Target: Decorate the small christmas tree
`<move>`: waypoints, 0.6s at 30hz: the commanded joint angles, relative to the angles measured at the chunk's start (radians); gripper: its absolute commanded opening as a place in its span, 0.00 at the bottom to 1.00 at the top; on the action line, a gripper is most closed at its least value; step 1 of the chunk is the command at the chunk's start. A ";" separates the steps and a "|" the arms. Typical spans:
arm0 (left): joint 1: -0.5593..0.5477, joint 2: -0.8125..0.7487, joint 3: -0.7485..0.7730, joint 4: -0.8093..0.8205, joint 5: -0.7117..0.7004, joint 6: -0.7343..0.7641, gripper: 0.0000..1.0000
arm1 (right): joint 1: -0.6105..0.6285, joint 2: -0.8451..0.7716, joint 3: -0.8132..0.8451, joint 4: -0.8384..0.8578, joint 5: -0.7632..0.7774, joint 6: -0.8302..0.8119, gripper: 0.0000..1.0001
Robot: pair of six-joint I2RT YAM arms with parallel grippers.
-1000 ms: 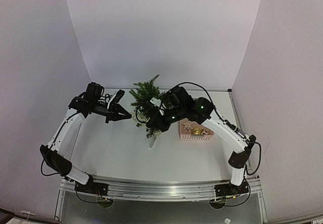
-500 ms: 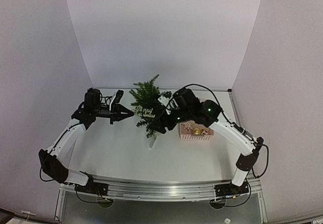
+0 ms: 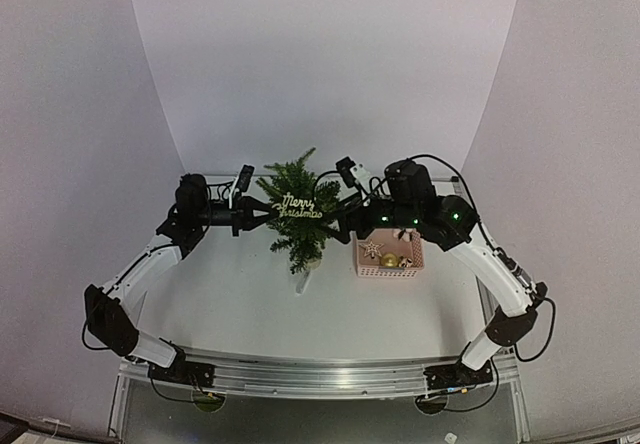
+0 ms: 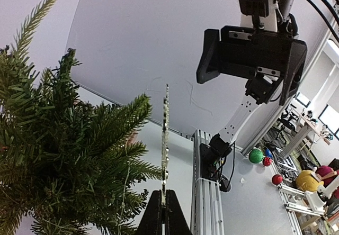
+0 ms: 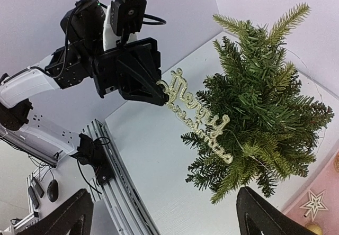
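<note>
The small christmas tree (image 3: 297,232) stands upright at mid-table, dark green and bushy. A gold "Merry Christmas" sign (image 3: 303,207) lies across its upper front branches. My left gripper (image 3: 264,218) is shut on the sign's left end, just left of the tree. In the left wrist view the sign (image 4: 166,134) rises edge-on from the pinched left gripper (image 4: 163,209), with the tree (image 4: 63,161) to its left. My right gripper (image 3: 340,226) hangs open right of the tree, holding nothing. From the right gripper (image 5: 164,219) I see the sign (image 5: 198,113), the tree (image 5: 259,102) and the left gripper (image 5: 161,95).
A pink basket (image 3: 388,266) with a gold ball and a star ornament sits right of the tree, under my right arm. White walls close in the back and both sides. An aluminium rail (image 3: 320,374) runs along the near edge.
My right gripper opened, let go of the sign and drew back to the right. The left gripper moved right and up with the sign, which now rests higher on the tree.
</note>
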 commanded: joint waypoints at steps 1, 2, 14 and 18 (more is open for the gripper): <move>0.002 0.024 -0.008 0.137 -0.031 -0.138 0.00 | -0.018 -0.013 -0.008 0.022 0.033 0.020 0.92; 0.002 0.026 -0.012 0.155 -0.034 -0.147 0.00 | -0.026 -0.012 -0.007 0.022 0.038 0.024 0.92; 0.044 0.063 0.004 0.169 -0.021 -0.265 0.00 | -0.091 0.019 -0.013 0.022 0.037 0.100 0.92; 0.050 0.046 0.006 0.046 -0.012 -0.127 0.00 | -0.091 0.029 -0.014 0.023 0.030 0.096 0.92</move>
